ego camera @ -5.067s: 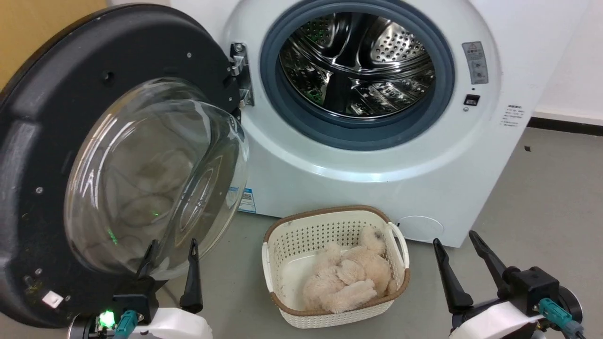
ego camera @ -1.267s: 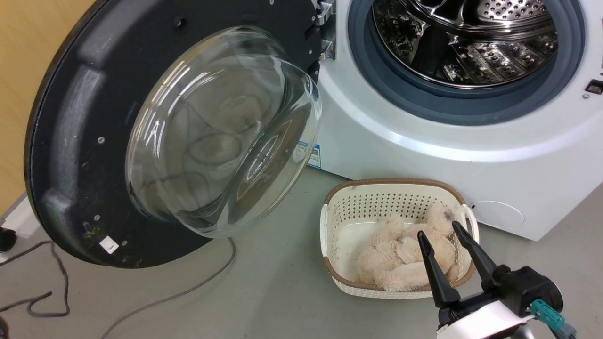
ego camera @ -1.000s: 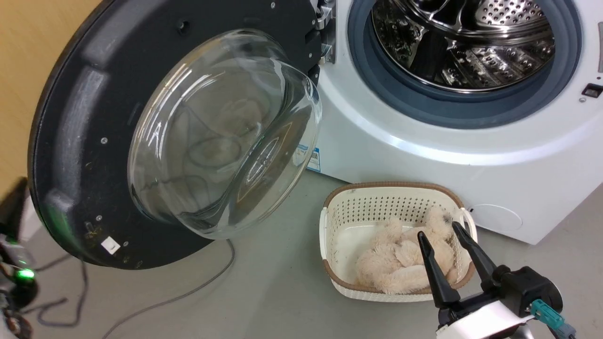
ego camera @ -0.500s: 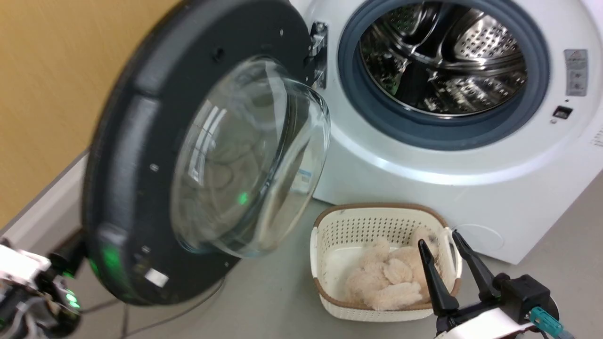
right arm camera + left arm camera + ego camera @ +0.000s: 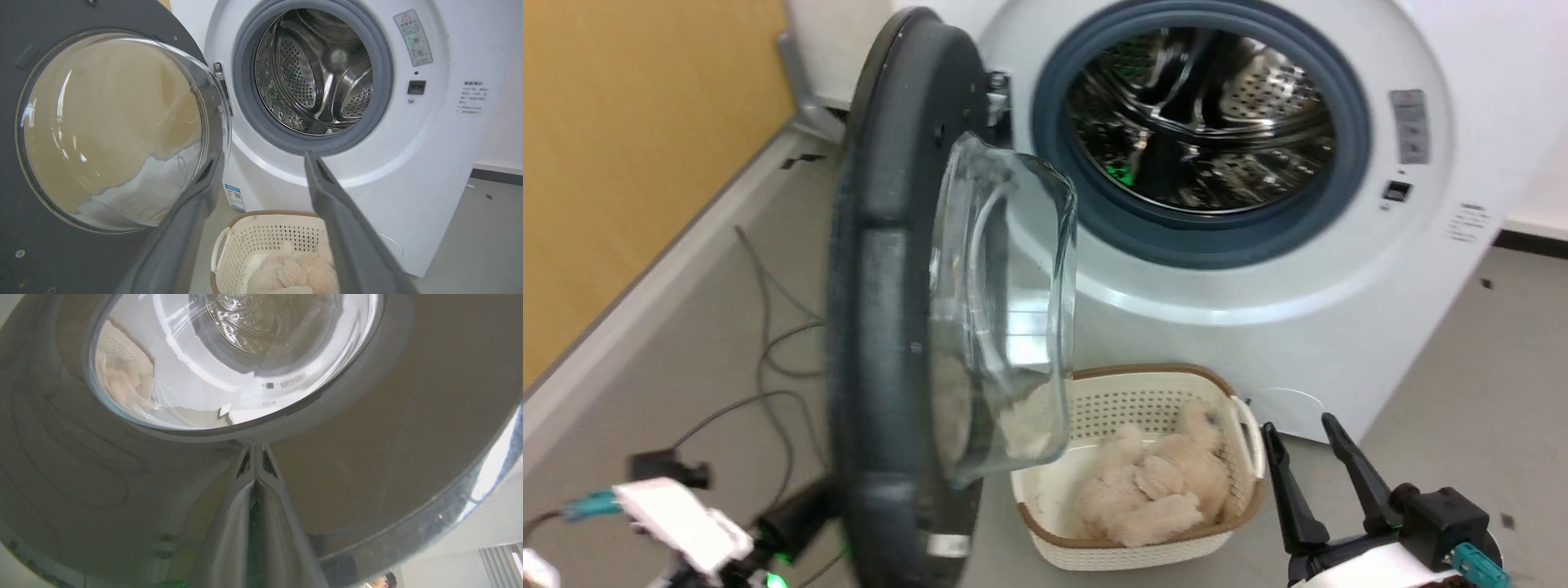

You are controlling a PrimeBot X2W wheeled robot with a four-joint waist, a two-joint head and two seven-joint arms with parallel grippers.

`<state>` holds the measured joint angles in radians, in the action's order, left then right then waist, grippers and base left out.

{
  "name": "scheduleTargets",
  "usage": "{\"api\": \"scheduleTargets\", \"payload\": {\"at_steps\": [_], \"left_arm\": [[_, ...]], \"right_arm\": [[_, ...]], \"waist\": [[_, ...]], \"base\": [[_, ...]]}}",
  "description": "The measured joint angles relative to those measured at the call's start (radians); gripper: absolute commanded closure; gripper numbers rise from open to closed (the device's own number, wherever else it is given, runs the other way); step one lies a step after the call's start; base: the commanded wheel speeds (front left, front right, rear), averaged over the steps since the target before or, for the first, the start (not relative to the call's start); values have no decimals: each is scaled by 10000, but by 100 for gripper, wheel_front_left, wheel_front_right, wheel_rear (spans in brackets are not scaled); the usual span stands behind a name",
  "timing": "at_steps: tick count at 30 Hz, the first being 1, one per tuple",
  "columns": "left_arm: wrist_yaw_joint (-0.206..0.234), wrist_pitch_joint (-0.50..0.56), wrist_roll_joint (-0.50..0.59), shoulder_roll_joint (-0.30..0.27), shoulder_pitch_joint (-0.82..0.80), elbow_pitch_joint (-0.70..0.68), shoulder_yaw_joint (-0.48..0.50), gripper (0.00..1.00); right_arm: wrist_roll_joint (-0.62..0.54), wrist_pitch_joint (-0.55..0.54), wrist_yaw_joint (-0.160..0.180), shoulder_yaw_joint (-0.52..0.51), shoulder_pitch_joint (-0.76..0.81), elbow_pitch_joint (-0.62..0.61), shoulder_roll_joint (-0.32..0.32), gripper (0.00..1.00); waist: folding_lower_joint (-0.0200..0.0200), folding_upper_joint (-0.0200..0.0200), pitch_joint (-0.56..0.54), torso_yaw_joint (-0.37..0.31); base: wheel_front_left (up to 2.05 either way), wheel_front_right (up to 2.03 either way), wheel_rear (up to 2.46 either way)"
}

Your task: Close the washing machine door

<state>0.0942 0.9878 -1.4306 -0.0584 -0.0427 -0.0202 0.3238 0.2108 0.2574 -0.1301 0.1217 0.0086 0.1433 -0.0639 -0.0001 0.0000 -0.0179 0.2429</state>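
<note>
Grey floor [image 5: 1486, 367] runs open on the right of the washing machine [image 5: 1258, 327]; on the left, cables [image 5: 768, 343] trail along it toward a yellow wall [image 5: 629, 163]. The washing machine door [image 5: 882, 286] stands roughly half swung, edge-on to our head view, hinged at the left of the round recess, its glass bowl [image 5: 1005, 302] bulging toward the steel drum [image 5: 1201, 122]. Our left gripper [image 5: 255, 451], fingers pinched together on nothing, presses its tips on the door's glossy outer face just beside the window's rim. A cream basket [image 5: 1143, 371] holding a beige plush [image 5: 1152, 490] sits on the floor before the machine, near the door's lower edge. Our right gripper [image 5: 1298, 425] hovers spread, the basket between it and the door.
</note>
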Motion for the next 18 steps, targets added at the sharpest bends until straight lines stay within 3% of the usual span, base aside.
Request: {"api": "scheduleTargets", "payload": {"at_steps": [8, 18], "left_arm": [[36, -1246, -1252, 56, 767, -481, -2115, 100], [-451, -2807, -2105, 61, 523, -33, -3662, 100]], "right_arm": [[-100, 2, 0, -140, -13, -21, 21, 0], [-136, 0, 0, -224, -187, -111, 13, 0]], "waist": [[0, 0, 220, -1086], [0, 0, 797, -2853]], "base": [[0, 0, 0], [0, 0, 0]]}}
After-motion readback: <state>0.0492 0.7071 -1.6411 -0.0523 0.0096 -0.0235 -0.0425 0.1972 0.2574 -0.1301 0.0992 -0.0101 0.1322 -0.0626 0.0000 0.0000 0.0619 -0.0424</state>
